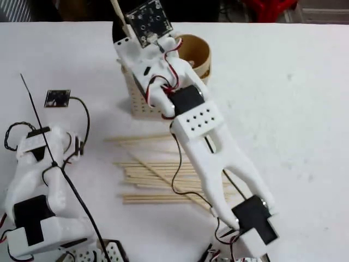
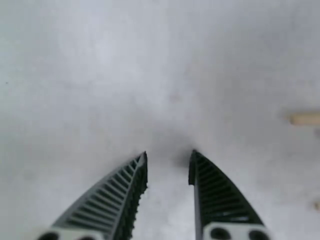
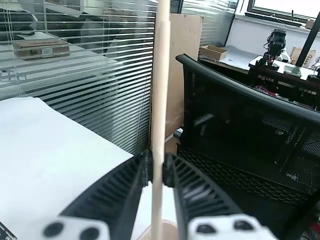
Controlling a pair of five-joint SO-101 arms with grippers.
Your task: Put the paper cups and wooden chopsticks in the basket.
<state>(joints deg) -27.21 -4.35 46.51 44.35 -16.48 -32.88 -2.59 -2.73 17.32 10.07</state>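
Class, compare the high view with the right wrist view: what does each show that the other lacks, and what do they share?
High view: the pile of loose wooden chopsticks and the white perforated basket. Right wrist view: the black mesh chair and window blinds. Shared: the single wooden chopstick clamped in the right gripper, and the white table.

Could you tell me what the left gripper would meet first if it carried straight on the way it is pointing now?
Most likely the bare white table: the left gripper points at it with nothing between its open jaws. The chopstick end lies off to one side, out of that line.
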